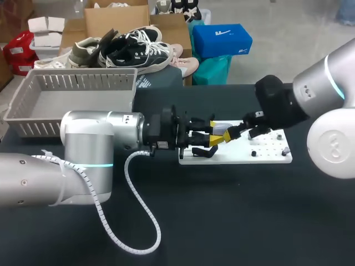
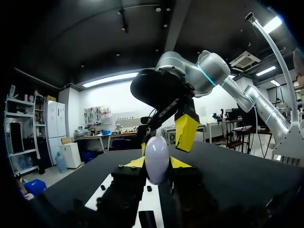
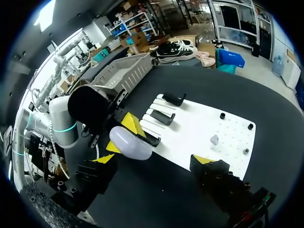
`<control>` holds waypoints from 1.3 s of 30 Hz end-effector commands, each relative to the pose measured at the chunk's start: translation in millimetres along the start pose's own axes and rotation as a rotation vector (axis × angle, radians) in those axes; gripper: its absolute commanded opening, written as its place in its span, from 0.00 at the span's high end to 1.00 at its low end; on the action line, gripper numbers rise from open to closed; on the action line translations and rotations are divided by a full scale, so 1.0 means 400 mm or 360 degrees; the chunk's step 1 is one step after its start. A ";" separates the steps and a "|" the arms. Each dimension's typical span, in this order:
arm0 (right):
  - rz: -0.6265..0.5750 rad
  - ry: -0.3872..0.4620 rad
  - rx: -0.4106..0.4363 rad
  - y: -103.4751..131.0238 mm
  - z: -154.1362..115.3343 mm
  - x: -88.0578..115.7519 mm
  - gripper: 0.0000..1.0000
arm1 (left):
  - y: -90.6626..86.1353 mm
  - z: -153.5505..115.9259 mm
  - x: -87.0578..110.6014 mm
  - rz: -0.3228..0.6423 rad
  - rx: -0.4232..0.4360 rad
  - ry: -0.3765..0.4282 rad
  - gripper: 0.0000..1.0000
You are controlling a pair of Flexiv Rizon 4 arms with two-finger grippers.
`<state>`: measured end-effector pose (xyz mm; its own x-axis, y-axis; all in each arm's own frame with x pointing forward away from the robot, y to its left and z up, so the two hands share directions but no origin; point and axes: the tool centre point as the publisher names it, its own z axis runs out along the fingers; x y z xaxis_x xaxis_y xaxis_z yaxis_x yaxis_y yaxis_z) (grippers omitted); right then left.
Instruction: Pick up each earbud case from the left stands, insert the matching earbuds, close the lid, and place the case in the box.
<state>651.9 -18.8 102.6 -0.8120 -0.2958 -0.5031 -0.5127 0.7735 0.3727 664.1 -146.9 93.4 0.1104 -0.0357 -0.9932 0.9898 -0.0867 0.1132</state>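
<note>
step: case (image 3: pixel 130 141) held, earbuds to go in | left gripper (image 2: pixel 157 165) clamped on case over board (image 1: pixel 266 156) left end | right gripper (image 3: pixel 153 159) spread, empty, facing case | next: right takes likely earbud (image 3: pixel 214 139) off board, needs fine pinch

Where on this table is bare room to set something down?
Bare: the table's near strip in front of the board, and the basket's floor. The board's right end carries a few small pegs. Crowded: the board's left end, where the left end effector, holding the case, meets the right end effector.
</note>
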 end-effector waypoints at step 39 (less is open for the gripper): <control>0.0054 -0.0020 0.0040 -0.011 0.002 -0.018 0.00 | 0.004 0.001 0.004 0.0002 0.0006 -0.0006 1.00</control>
<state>659.6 -20.8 101.7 -0.8241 -0.2643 -0.5009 -0.4825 0.7907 0.3767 665.0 -146.6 93.5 0.1107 -0.0357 -0.9932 0.9899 -0.0854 0.1134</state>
